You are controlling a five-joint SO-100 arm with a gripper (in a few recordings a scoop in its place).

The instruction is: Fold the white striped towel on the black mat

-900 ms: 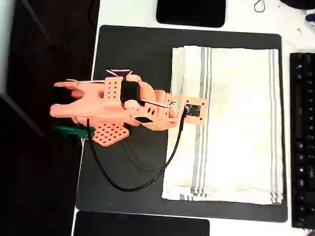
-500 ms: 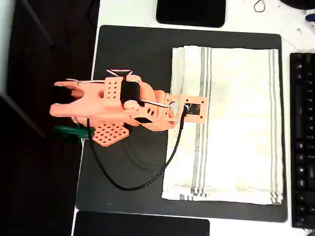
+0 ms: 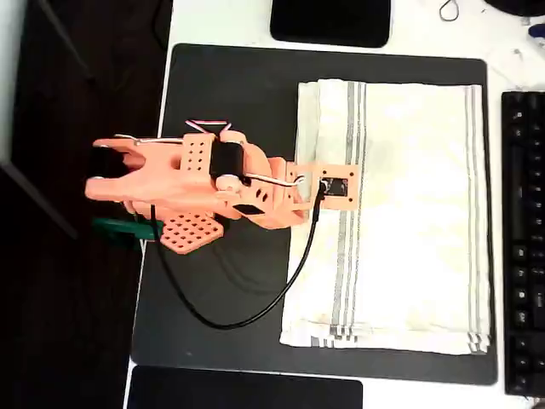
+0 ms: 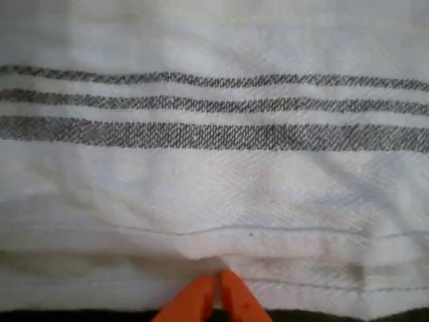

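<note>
Two orange fingertips of your tool sit pressed together at the white striped towel hem — long axis top-to-bottom overhead, bare black mat left.

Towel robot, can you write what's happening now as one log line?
towel: flat, unfolded on black mat | fingers: closed together at towel's left hem, overhead view | fold: not started
</note>
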